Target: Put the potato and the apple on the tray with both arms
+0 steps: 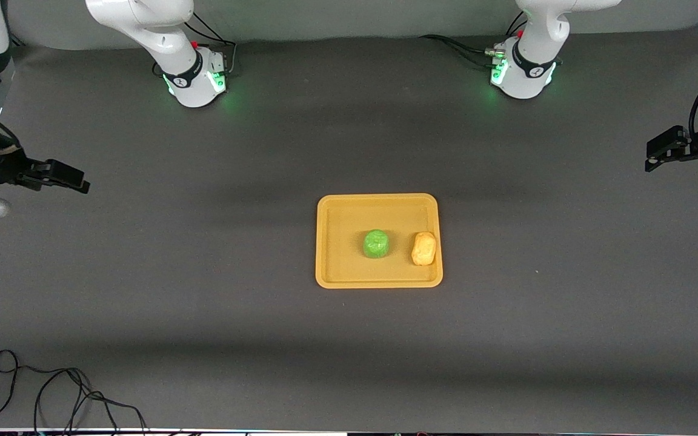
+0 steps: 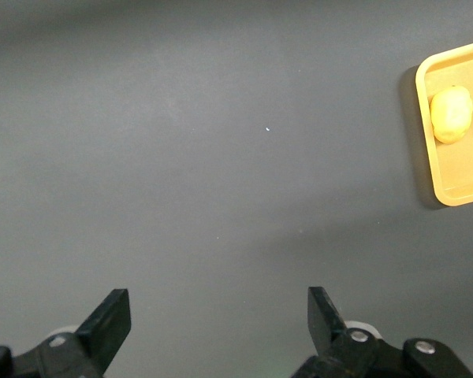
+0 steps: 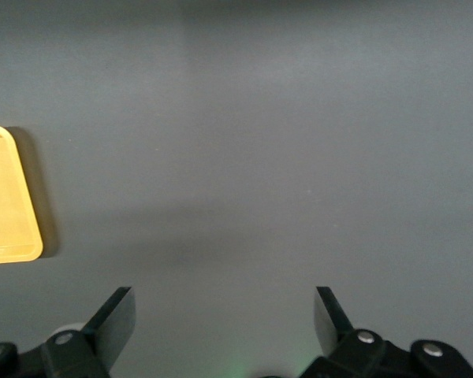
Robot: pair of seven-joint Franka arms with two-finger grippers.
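Desk (image 1: 203, 315): dark grey mat, bare around the middle; a loose black cable (image 1: 52, 393) lies at the edge nearest the front camera, toward the right arm's end.

Tray (image 1: 349, 212): sits mid-desk, flat, between the two arms' ends. Both fruits are on it.

Left end effector (image 1: 658, 154): up over bare desk at the left arm's end, well apart from the tray, fingers spread wide with nothing between them. Right end effector (image 1: 76, 180): same posture over the right arm's end, fingers apart, empty.

Apple (image 1: 377, 243): resting near the tray's centre. Potato (image 1: 423, 248): just beside it toward the left arm's end, close against the tray's rim, apart from the apple.

Your read: the placing step looks finished, with both items inside the rim and both arms clear. Nothing is left to grasp. If you move at all, hold both arms where they hang or park them; keep away from the tray so you don't nudge the potato over the rim.
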